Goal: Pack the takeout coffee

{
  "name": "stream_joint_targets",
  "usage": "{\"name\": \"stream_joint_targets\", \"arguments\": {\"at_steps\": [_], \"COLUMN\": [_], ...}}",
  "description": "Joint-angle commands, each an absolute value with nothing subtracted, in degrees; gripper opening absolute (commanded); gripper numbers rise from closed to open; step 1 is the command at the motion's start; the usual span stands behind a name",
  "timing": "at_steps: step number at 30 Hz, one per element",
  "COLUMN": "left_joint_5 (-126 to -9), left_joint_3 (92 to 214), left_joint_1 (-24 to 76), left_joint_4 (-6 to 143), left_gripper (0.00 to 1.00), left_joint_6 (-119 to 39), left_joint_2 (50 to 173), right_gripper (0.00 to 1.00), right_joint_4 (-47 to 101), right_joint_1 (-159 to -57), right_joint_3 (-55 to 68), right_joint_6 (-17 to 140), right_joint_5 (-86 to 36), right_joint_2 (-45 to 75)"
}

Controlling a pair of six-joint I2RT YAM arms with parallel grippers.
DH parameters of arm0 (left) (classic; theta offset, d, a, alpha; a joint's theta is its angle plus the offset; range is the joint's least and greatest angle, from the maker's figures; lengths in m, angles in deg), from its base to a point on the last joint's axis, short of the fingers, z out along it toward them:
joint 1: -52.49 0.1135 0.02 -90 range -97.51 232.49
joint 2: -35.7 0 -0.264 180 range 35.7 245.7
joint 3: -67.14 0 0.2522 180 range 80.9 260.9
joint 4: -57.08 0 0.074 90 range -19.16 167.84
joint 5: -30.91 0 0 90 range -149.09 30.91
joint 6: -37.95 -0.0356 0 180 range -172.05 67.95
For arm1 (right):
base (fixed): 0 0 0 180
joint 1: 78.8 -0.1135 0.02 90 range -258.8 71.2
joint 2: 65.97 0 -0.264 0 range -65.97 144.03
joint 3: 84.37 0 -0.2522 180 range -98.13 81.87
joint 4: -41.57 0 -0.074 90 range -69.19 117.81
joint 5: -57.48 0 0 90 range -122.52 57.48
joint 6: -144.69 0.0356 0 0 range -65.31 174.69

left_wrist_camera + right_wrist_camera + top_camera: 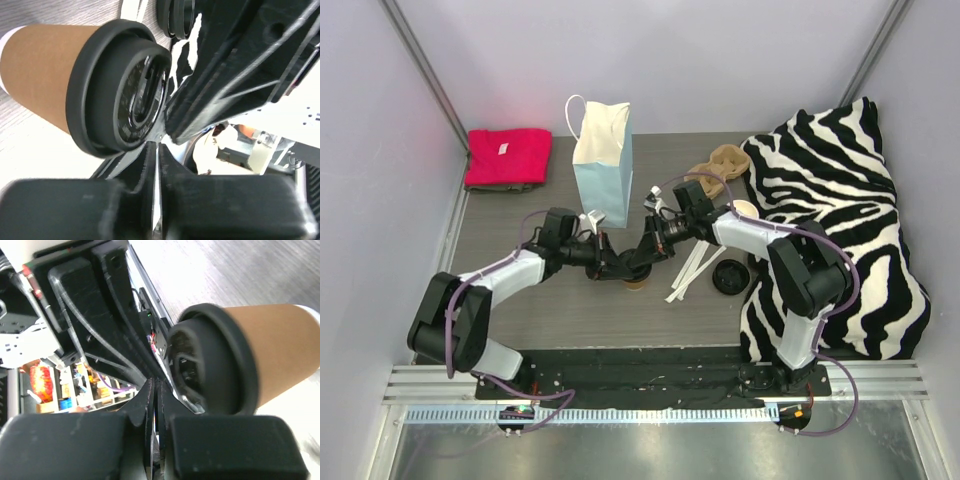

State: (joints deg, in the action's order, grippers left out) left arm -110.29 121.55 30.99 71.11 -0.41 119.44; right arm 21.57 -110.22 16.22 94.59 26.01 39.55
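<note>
Black fingers of my left claw fill the bottom of its wrist view, pressed together with only a hairline slit between them and nothing held. Their tips sit right at the edge of the takeout coffee, a tan kraft cup whose round black lid faces the camera. My right claw looks the same from its own wrist: fingers closed on each other, empty, with the tips just beside the lid's rim, coming at the cup from the opposite side.

From above, both arms reach in toward the middle of the grey bench, and the two claws meet over the cup, which they mostly hide. Only a sliver of its tan wall shows beneath them. I cannot tell whether either claw actually touches the lid.

Behind the cup a light blue paper bag with white handles stands upright, well apart from it. A brown moulded-pulp cup carrier lies at the back right, against a zebra-print cushion. A second cup, open-topped with a pale rim, sits near the cushion's edge. A loose black lid lies on the bench to the right of the coffee, with white sticks between them. A folded pink cloth rests in the back left corner.
</note>
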Motion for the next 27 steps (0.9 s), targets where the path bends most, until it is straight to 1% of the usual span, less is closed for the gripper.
{"name": "stream_joint_targets", "arguments": {"at_steps": [1, 2, 3, 5, 8, 10, 11, 12, 13, 15, 20, 27], "left_joint_5": [-111.81, -112.95, -113.05, -110.87, -107.26, -104.97, -104.36, -103.65, -103.13, -101.55, -100.92, -100.39], "left_joint_3": [124.58, 124.93, 124.94, 124.33, 121.53, 119.67, 118.36, 117.82, 117.21, 117.11, 117.03, 118.17], "left_joint_1": [31.48, 31.48, 31.66, 32.1, 35.52, 38.16, 38.43, 38.43, 38.52, 38.43, 38.25, 36.41], "left_joint_4": [74.35, 74.87, 76.88, 79.87, 84.89, 86.39, 86.48, 86.13, 85.69, 84.82, 82.09, 73.48], "left_gripper": [0.15, 0.18, 0.25, 0.28, 0.29, 0.32, 0.38, 0.42, 0.45, 0.48, 0.5, 0.51], "left_joint_6": [-5.11, -5.55, -6.25, -6.96, -5.3, -2.32, -1.69, -1.25, -0.99, -0.46, 1.82, 4.89], "left_joint_2": [113.94, 112.79, 111.65, 107.95, 104.44, 103.73, 103.46, 103.46, 103.46, 104.07, 107.58, 112.59], "right_gripper": [0.13, 0.15, 0.18, 0.2, 0.23, 0.28, 0.32, 0.39, 0.43, 0.47, 0.48, 0.48], "right_joint_4": [16.91, 16.47, 15.6, 14.72, 9.98, 5.32, 4.44, 3.3, 3.03, 2.32, 1.88, 2.76], "right_joint_1": [-110.35, -110.18, -109.91, -109.56, -108.24, -107.28, -107.19, -106.93, -106.66, -106.57, -106.48, -106.66], "right_joint_3": [11.83, 9.99, 9.1, 7.0, 3.93, 2.07, 0.84, 0.48, 0.22, 0.13, 2.05, 6.1], "right_joint_6": [90.03, 89.5, 88.8, 88.0, 82.92, 78.8, 78.07, 77.63, 76.84, 76.4, 76.39, 77.71], "right_joint_5": [25.58, 25.75, 25.49, 24.88, 21.2, 16.73, 15.57, 14.25, 12.85, 12.05, 13.01, 15.82], "right_joint_2": [34.41, 34.4, 34.4, 34.75, 35.8, 36.6, 37.3, 37.56, 37.74, 38.27, 39.67, 40.29]}}
